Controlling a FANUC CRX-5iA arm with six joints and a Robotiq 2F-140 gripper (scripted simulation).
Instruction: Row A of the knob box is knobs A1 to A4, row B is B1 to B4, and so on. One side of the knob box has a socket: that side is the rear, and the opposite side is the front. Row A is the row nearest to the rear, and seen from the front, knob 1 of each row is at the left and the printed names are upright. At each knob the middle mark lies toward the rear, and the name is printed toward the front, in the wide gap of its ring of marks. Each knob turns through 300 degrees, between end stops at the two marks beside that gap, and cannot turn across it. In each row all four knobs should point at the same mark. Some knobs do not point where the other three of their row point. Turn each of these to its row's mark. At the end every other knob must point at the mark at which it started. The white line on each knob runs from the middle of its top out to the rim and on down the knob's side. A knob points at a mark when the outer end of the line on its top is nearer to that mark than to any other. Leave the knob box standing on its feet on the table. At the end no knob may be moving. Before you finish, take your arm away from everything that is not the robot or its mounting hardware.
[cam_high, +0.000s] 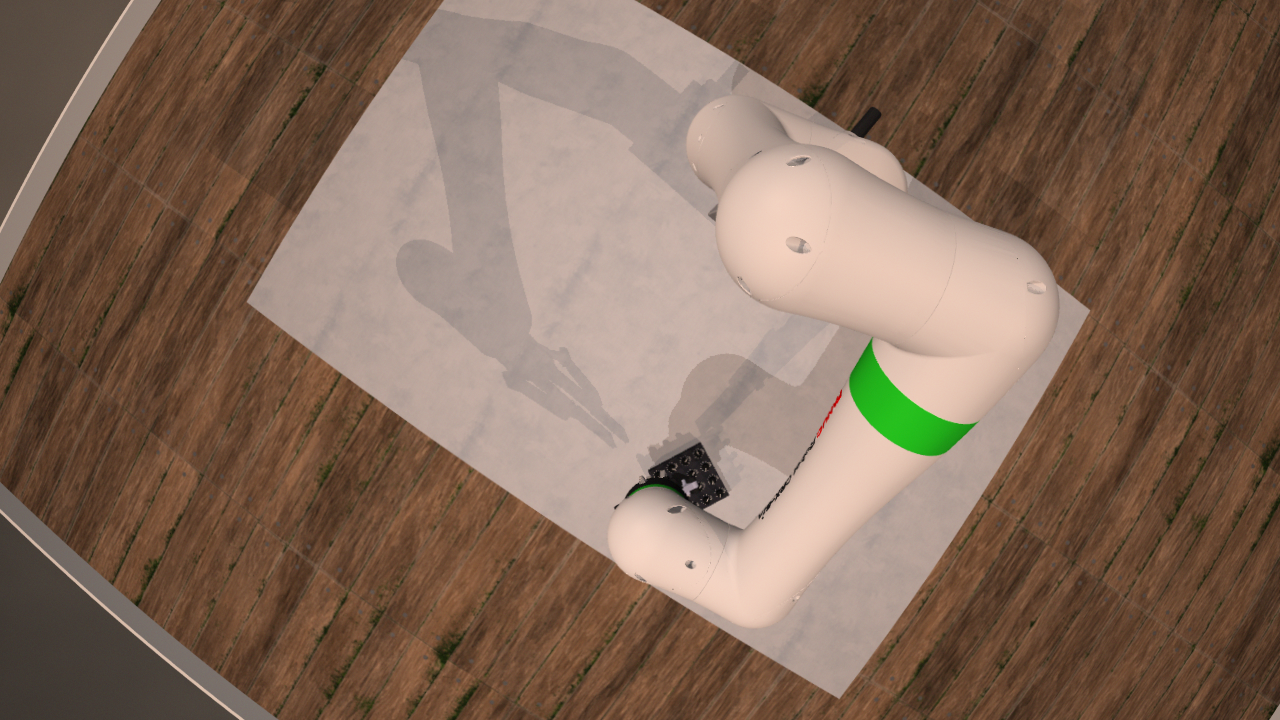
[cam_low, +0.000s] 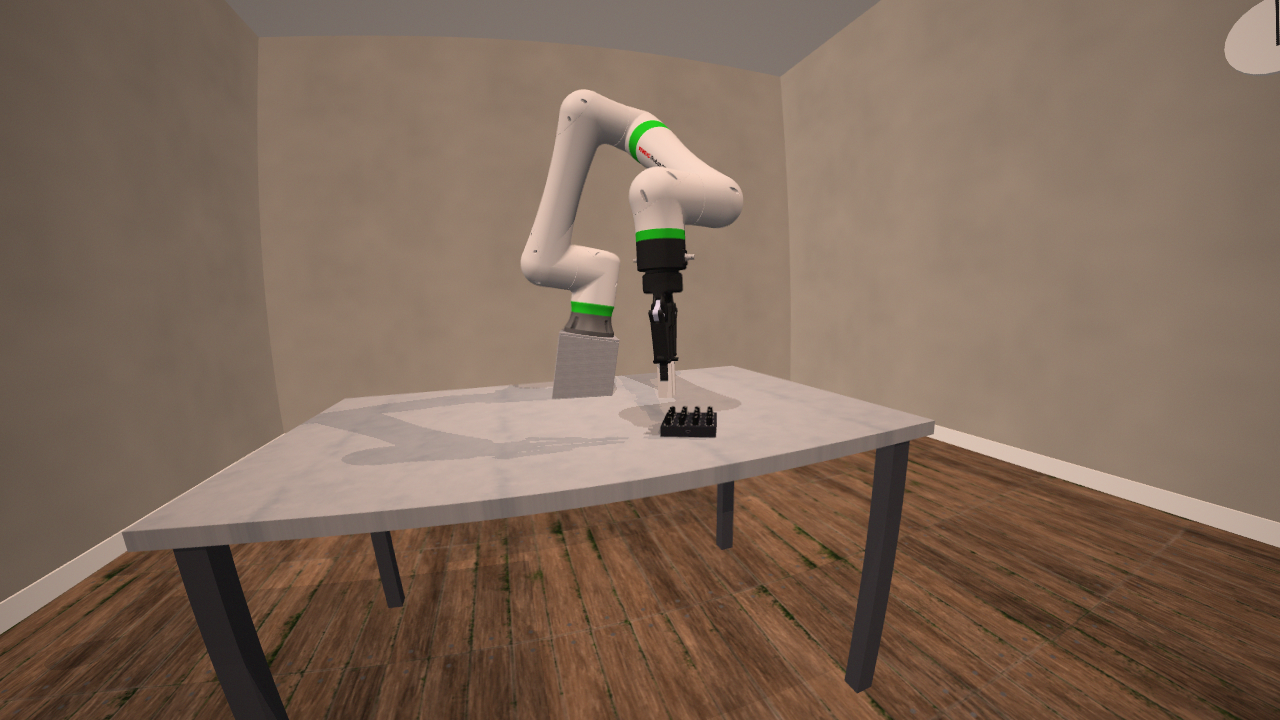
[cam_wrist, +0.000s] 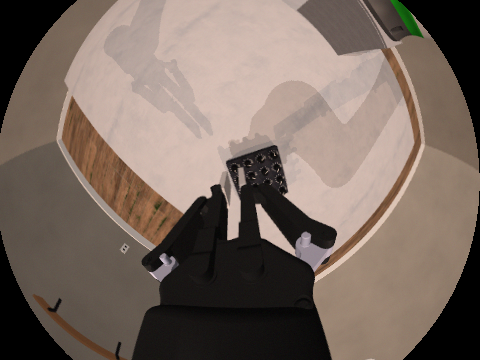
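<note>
The black knob box stands on its feet on the marble table, near the table's edge. Its knobs are small dark studs, and their white lines and marks are too small to read. My gripper points straight down. Its fingertips hang a little above the box, over the box's left edge in the side view. The fingers stand almost together with nothing between them. They touch no knob. In the top view my wrist hides one corner of the box.
The arm's grey pedestal stands on the table behind the box. The forearm reaches over the table edge beside the box. The table edge runs close to the box.
</note>
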